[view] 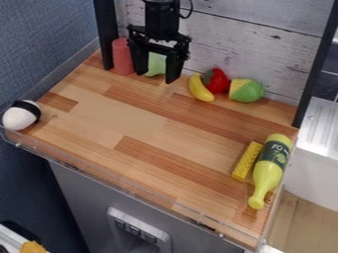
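Soft, fairly bright light spreads evenly over the wooden counter (142,123), bringing out its pale and reddish strips. Faint, soft-edged shadows lie beside the banana (200,89) at the counter's back. The brightest patch is the white ridged surface (320,131) to the right of the counter; the blue wall (43,44) to its left is dimmer. Small glints catch the clear rim (122,182) along the counter's front. The light probably comes from above, though its source is hard to tell.

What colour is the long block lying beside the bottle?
Yellow; the block shows in the camera view, left of the yellow-green bottle.
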Robot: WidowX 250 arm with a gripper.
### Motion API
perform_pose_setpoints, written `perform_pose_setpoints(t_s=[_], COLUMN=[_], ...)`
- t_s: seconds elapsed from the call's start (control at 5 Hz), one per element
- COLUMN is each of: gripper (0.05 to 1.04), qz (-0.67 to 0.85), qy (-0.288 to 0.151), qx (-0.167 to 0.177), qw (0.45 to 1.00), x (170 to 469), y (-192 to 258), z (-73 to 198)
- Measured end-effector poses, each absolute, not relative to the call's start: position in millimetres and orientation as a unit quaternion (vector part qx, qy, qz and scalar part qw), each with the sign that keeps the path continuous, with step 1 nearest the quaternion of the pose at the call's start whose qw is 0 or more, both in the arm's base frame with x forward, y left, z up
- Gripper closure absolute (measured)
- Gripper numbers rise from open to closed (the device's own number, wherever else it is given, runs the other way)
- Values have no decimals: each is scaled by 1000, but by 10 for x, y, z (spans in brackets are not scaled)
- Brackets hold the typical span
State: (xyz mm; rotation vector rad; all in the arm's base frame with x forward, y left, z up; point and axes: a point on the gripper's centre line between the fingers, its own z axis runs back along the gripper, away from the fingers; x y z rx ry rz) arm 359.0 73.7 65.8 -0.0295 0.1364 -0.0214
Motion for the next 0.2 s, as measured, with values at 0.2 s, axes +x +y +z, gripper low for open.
perform_pose_setpoints(t_s=[0.2], gripper=[85], qz=[-78], qy=[71], qx=[-15], qw=[994], x=[3639], y=[825], z=[623])
